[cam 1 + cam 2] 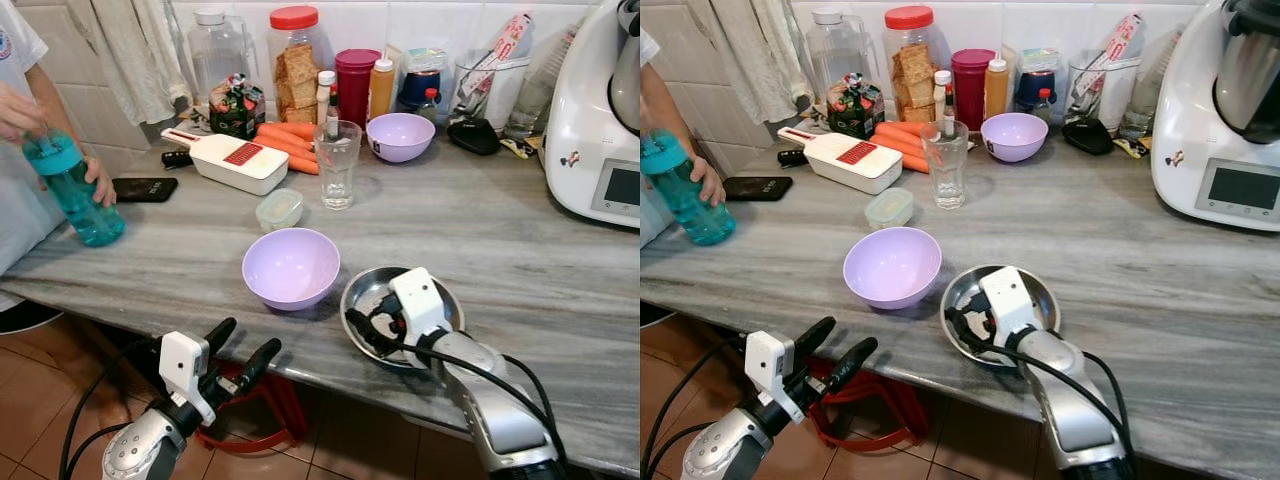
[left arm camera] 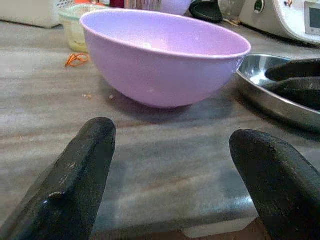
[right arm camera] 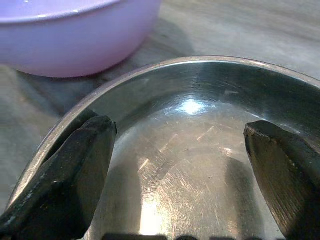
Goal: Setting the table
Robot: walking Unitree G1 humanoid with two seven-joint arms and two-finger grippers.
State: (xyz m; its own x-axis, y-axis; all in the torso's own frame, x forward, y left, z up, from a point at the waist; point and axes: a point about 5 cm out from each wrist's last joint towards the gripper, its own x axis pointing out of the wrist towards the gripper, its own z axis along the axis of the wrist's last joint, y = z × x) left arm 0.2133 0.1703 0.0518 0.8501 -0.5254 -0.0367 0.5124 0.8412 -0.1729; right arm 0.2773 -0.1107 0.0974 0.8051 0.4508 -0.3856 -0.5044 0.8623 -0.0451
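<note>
Nearest, the left gripper (image 1: 238, 349) hangs just off the worktop (image 1: 520, 250) edge, fingers spread wide and empty, aimed at the lilac bowl (image 1: 291, 266). The right gripper (image 1: 368, 327) rests inside the steel plate (image 1: 362, 292), its fingers parted wide over the shiny base, gripping nothing. The plate sits just beside the bowl, near the front edge. Behind them stand a small lidded tub (image 1: 279, 209) and a drinking glass (image 1: 338, 163), then a second lilac bowl (image 1: 400, 136). At the left, a person's hand (image 1: 97, 180) holds a teal bottle (image 1: 72, 186).
</note>
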